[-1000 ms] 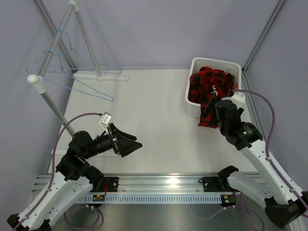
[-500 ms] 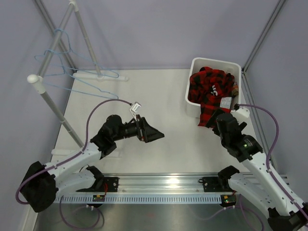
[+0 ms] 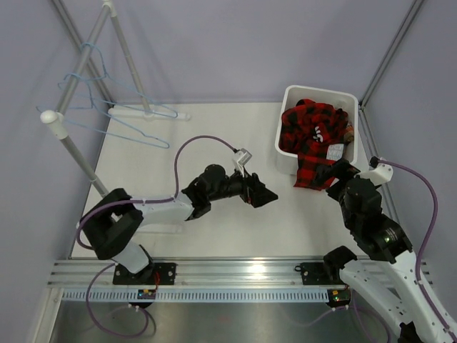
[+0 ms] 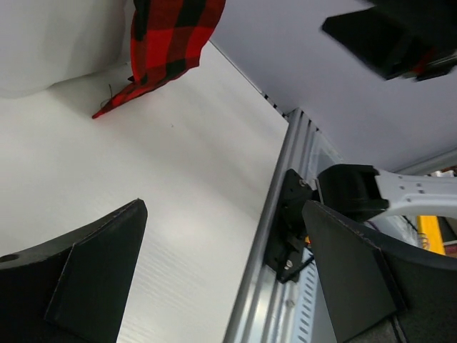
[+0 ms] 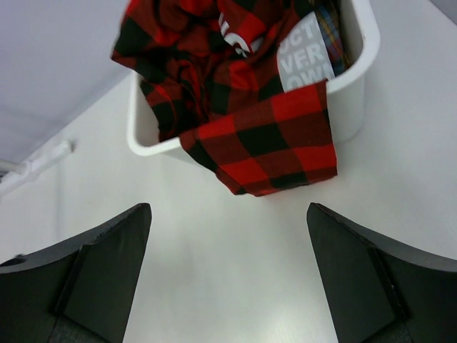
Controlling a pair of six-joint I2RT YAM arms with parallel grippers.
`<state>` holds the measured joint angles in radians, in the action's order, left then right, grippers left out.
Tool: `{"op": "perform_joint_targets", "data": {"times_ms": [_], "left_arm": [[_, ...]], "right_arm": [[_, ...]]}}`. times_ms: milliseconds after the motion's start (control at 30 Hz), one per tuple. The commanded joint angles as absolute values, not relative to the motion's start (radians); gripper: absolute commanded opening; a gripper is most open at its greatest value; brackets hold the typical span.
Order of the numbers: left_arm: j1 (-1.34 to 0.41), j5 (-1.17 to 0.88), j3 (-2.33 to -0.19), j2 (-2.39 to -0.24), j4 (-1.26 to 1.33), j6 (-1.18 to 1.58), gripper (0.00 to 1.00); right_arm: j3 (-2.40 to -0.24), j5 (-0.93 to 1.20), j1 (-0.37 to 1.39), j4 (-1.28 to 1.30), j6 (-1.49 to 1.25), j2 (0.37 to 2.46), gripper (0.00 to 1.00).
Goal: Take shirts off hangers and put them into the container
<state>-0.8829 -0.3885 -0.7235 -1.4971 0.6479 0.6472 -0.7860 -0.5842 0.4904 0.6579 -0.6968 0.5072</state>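
Shirt (image 3: 312, 139) draped over container (image 3: 320, 89) rim, left end effector (image 3: 268, 197) well apart

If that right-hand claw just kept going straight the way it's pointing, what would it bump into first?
Most likely the red-and-black shirt, whose flap hangs over the near wall of the container, straight ahead of the open right gripper. Depth is unclear; it could graze the table first.

I see the red-and-black check shirt (image 3: 312, 128) bunched in the white basket (image 3: 320, 91) far right, one flap draped over its near wall, possibly the second plaid shirt (image 5: 330, 32) tucked beside it, light-blue wire hangers (image 3: 114, 114) hanging bare far left
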Motion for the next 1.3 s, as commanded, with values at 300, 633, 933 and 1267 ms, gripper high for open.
{"op": "perform_joint_targets", "data": {"times_ms": [300, 633, 933, 1267], "left_arm": [[-0.873, -0.388, -0.995, -1.865, 0.914, 0.506, 0.96], [-0.868, -0.445, -1.195, -2.066, 0.908, 0.569, 0.89], [-0.867, -0.495, -1.284, -2.183, 0.934, 0.672, 0.82], [-0.870, -0.545, -1.377, -2.241, 0.925, 0.715, 0.68]], "right_arm": [[-0.983, -0.528, 0.497, 0.614, -0.591, 0.511, 0.99], [-1.023, -0.523, 0.499, 0.608, -0.542, 0.497, 0.99], [-1.012, -0.519, 0.497, 0.584, -0.535, 0.492, 0.99], [-1.002, -0.535, 0.497, 0.597, -0.528, 0.468, 0.99]]}}
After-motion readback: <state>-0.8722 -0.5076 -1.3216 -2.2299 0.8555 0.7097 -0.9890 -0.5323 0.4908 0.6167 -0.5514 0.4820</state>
